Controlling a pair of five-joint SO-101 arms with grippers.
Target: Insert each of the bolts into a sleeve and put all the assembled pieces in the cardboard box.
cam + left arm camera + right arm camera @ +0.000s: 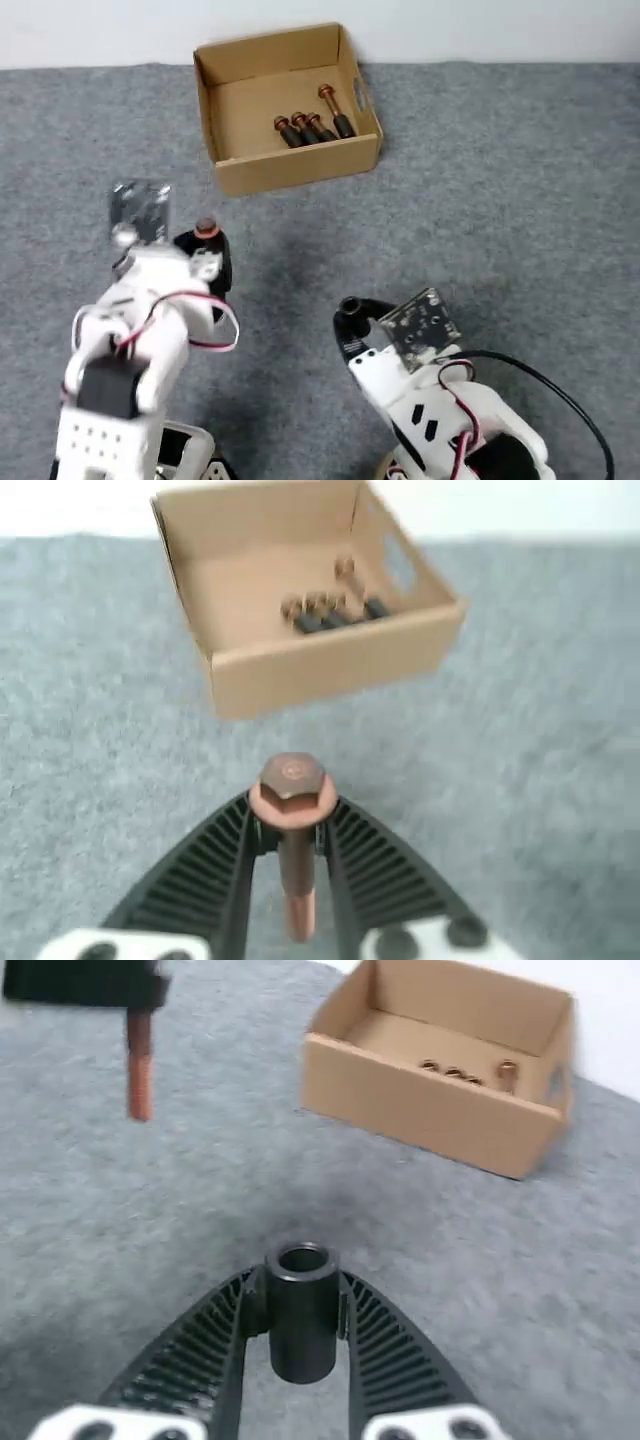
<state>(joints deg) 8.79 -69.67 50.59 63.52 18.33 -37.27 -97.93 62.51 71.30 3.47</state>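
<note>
My left gripper [292, 818] is closed on one bolt [292, 802]. The two black fingers press on the bolt just under its copper-coloured hexagonal head. The head is above and the shank hangs straight down between the fingers, so the bolt stands upright. In the high view this gripper is at the left of the frame, a little above the middle height.

My right gripper [300, 1295] is closed on a black sleeve [300, 1312]. The sleeve also stands upright, with its round opening turned up, and the fingers hold it from both sides. In the high view this gripper is in the lower part of the frame, a little right of the centre. The bolt and the sleeve are well apart and the bolt is not yet in the sleeve.

The cardboard box [290, 172] stands at the top centre of the high view, on the grey carpet [480, 200] that covers the table. Four assembled pieces [312, 126] lie on its floor, toward its right side. Three of them lie side by side, and the fourth lies just beside them, closer to the right wall.
</note>
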